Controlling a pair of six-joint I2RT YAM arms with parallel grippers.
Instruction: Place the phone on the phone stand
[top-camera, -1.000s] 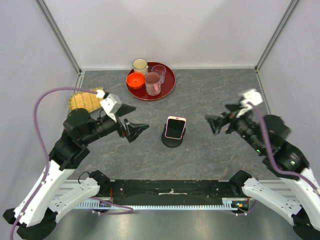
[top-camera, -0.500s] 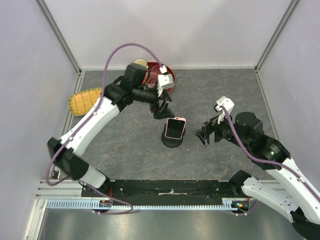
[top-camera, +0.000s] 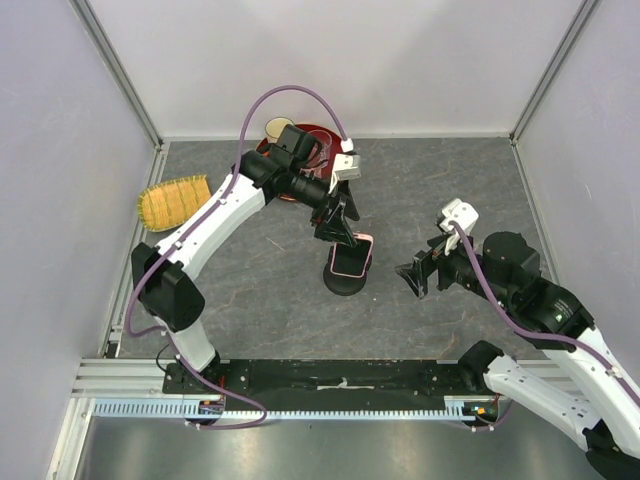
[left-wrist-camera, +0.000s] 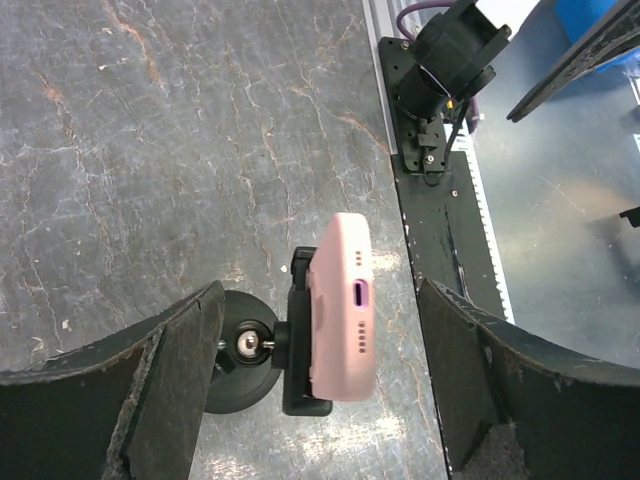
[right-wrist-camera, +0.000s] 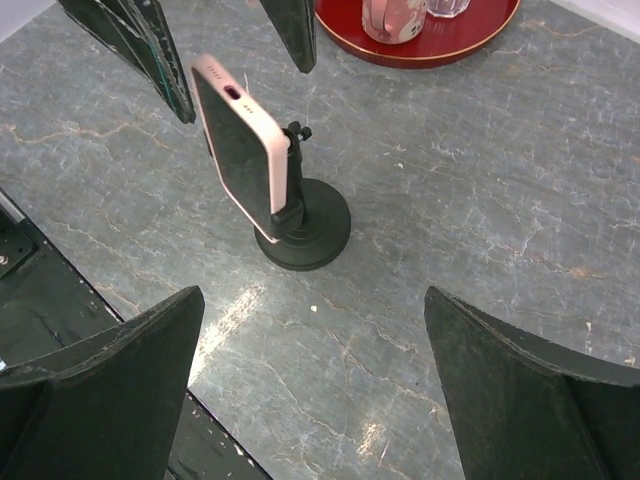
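Note:
The phone (top-camera: 350, 257), in a pale pink case, stands tilted in the holder of the black phone stand (top-camera: 344, 284) at mid-table. My left gripper (top-camera: 340, 224) is open just above and behind the phone's top edge. In the left wrist view the phone (left-wrist-camera: 342, 310) lies between my spread fingers (left-wrist-camera: 170, 380), not touched, with the stand's disc base (left-wrist-camera: 240, 352) below. My right gripper (top-camera: 410, 272) is open and empty to the right of the stand. In the right wrist view the phone (right-wrist-camera: 240, 150) and stand (right-wrist-camera: 310, 235) are ahead of it.
A red tray (right-wrist-camera: 440, 45) with cups sits at the back, partly hidden by my left arm in the top view. A cream cup (top-camera: 278, 127) shows behind the arm. A yellow woven piece (top-camera: 172, 200) lies at the left. Black base rail (top-camera: 340, 378) along the near edge.
My left arm has swung from the near left out to the tray side and then down over the phone's top. My right gripper has come slightly nearer and lower. The phone stays on the stand.

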